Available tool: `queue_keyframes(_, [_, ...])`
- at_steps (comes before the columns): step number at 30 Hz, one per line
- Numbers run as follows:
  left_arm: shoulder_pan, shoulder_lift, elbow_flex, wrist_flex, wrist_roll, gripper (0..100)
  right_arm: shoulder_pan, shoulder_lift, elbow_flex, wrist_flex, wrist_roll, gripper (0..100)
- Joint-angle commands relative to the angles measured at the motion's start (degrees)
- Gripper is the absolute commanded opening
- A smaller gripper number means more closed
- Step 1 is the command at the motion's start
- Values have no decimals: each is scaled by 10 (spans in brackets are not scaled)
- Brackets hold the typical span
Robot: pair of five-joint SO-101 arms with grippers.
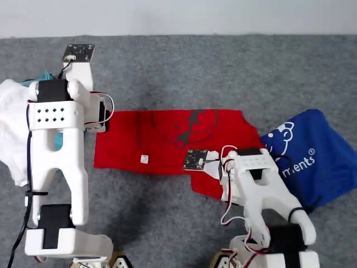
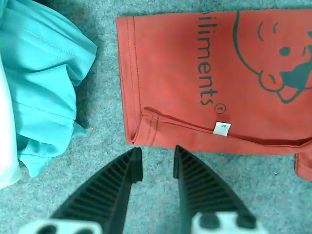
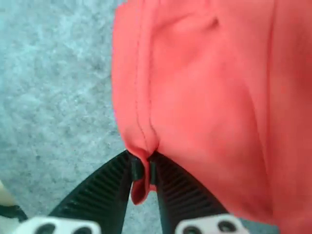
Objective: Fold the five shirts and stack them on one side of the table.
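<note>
My right gripper [image 3: 143, 168] pinches the near edge of the red shirt [image 1: 162, 139], folded lengthwise at centre. My left gripper [image 2: 157, 161] hangs slightly parted, empty, just beside its hem. Next, I judge, the right must fold the sleeve in.

Left hand [image 2: 157, 163] pointing down, fingers slightly apart; right hand [image 3: 144, 165] pinched shut on red shirt [image 3: 204, 97] edge.
</note>
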Motion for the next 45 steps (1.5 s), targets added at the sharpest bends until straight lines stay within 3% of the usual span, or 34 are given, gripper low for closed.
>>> queue_keyframes(1, [5,-27,-1,4,-4,115,-8,-18,-59,62,4,10])
queue_keyframes(5, [5,-27,-1,4,-4,115,-8,-29,-141,96,-29,10])
queue_keyframes(11, [5,-27,-1,4,-4,115,-8,-25,-219,67,-32,10])
queue_keyframes(19, [5,-27,-1,4,-4,115,-7,-16,-227,-48,-33,10])
queue_keyframes(34, [5,-27,-1,3,-4,115,18,155,-229,-303,-96,18])
queue_keyframes(42, [5,-26,13,1,-4,119,17,181,-249,-319,-96,288])
queue_keyframes(45, [5,-25,43,-18,-4,120,17,181,-257,-324,-96,310])
